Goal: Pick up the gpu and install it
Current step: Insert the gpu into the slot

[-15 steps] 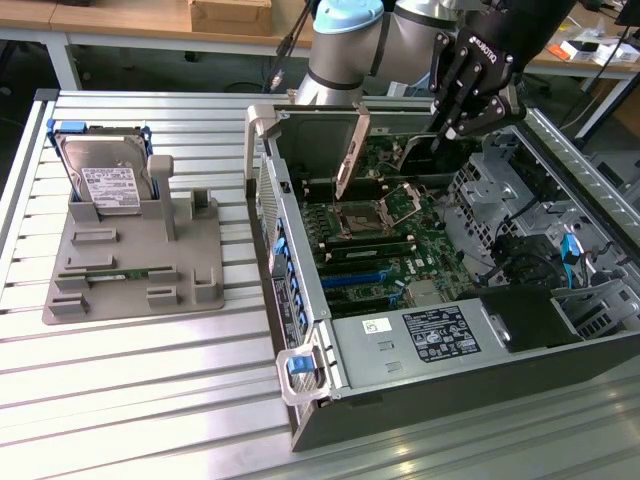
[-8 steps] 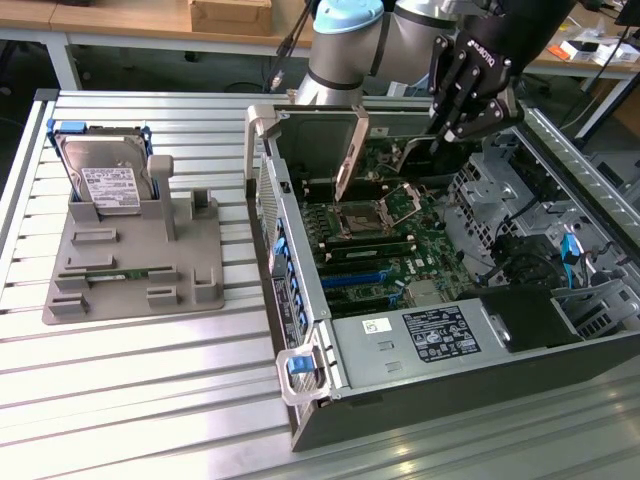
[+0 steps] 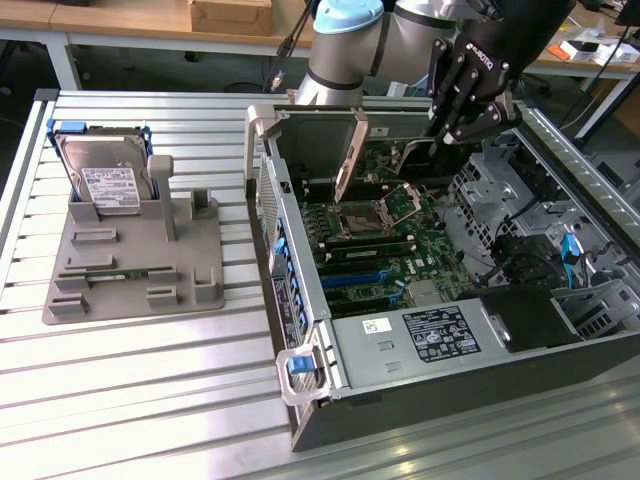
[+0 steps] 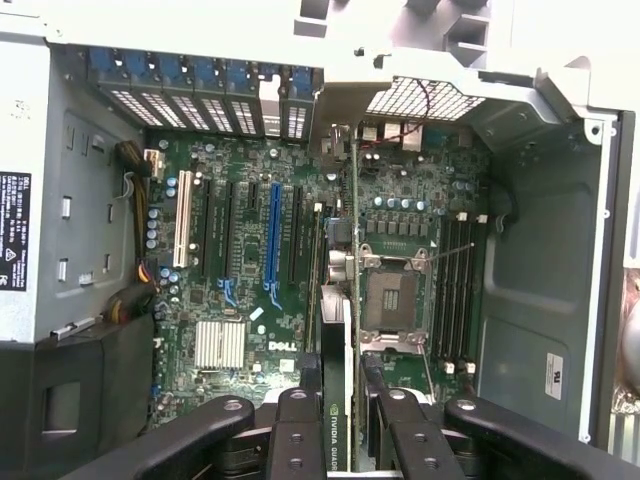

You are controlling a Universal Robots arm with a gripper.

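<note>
The gpu (image 3: 395,160), a slim black card with a silver bracket at its end, hangs above the open computer case (image 3: 300,300), over the CPU socket area. My gripper (image 3: 442,132) is shut on the card's far end. In the wrist view the gpu (image 4: 340,350) appears edge-on between the black fingers (image 4: 295,425), and my gripper (image 4: 340,410) clamps it from both sides. The card floats over the motherboard, between the blue expansion slot (image 4: 272,240) and the CPU socket (image 4: 390,290). It touches no slot.
A grey fixture (image 3: 190,250) on the slatted table at the exterior view's left holds a silver hard drive (image 3: 105,175) and a green memory stick (image 3: 110,272). Inside the case sit a labelled power supply (image 3: 440,335) and drive cages (image 3: 500,190).
</note>
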